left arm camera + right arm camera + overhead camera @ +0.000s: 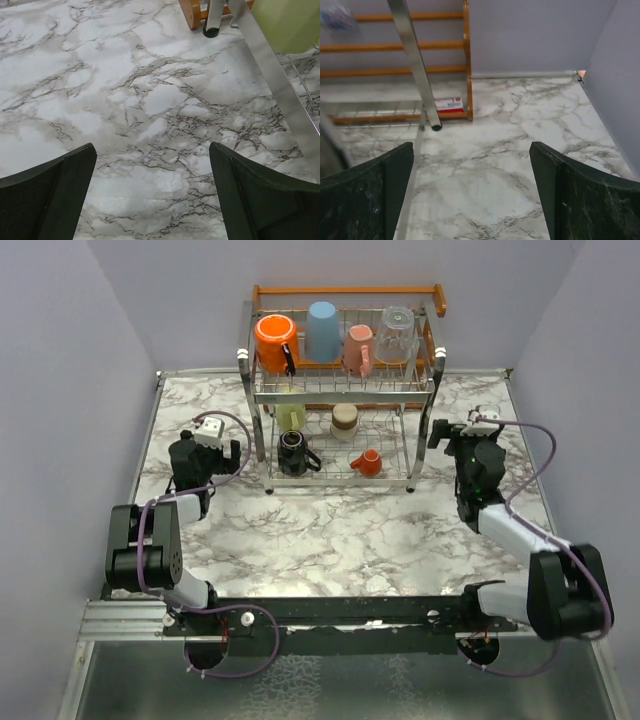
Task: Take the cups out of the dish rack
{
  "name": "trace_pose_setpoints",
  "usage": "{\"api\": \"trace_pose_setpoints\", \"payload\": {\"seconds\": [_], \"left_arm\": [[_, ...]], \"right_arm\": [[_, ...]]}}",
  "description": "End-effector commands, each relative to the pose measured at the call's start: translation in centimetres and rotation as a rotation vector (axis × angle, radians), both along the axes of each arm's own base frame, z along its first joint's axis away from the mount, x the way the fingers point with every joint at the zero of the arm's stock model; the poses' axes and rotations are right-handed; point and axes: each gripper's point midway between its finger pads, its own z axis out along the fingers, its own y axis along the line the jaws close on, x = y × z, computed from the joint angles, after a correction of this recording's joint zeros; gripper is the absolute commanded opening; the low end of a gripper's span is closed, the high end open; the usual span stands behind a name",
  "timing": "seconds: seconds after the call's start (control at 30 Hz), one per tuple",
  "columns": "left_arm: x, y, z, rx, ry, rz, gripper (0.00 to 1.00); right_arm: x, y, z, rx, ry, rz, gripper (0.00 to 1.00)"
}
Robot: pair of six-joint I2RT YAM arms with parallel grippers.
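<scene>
My left gripper (pixel 152 150) has its jaws spread wide with nothing between them, over the marble table (pixel 330 535) just left of the dish rack (pixel 345 289). My right gripper (pixel 471 147) is just as wide apart and empty, near the rack's right legs. The rack stands at the far middle of the table. Its upper tier holds, left to right, the orange mug (pixel 273 338), light blue cup (pixel 322 330), pink mug (pixel 357 348) and clear glass (pixel 397 335). On the lower tier the pale yellow cup (pixel 290 417) and tan cup (pixel 344 421) sit farther back, with the black mug (pixel 293 453) and small orange-red cup (pixel 367 462) nearer.
</scene>
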Motion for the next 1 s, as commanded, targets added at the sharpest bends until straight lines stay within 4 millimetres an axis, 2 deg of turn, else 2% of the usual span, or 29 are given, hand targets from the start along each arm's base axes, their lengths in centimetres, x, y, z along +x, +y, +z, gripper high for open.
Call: {"api": "trace_pose_setpoints", "payload": {"seconds": [0.0,0.07,0.1,0.17,0.2,0.43,0.7,0.97], "left_arm": [[-1.4,-0.3,-0.3,0.038,0.109,-0.083,0.99],[-1.8,-0.4,-0.2,0.037,0.144,-0.111,0.99],[-2.1,-0.4,-0.1,0.037,0.158,-0.126,0.99],[-2.8,-0.7,-0.1,0.041,0.185,-0.165,0.99],[-3.2,-0.9,-0.1,0.046,0.195,-0.184,0.99],[-6.3,-1.2,-0.5,0.091,0.25,-0.262,0.99],[-8.9,-1.9,-1.2,0.125,0.302,-0.354,0.99],[-10.7,-2.5,-1.8,0.141,0.327,-0.412,0.99]], "right_arm": [[-3.3,0.5,-1.0,0.1,0.074,0.005,1.0],[-4.2,-0.3,-1.2,0.164,0.085,-0.051,0.99],[-4.7,-1.3,-1.5,0.251,0.097,-0.134,1.0],[-6.8,-3.6,-4.0,0.528,0.188,-0.393,0.99],[-7.8,-3.8,-4.7,0.595,0.232,-0.444,0.99],[-10.5,0.3,-2.3,0.625,0.221,-0.132,1.0],[-12.6,3.2,-3.8,0.609,0.357,-0.061,0.97],[-13.8,9.7,-3.9,0.56,0.44,0.039,0.86]]}}
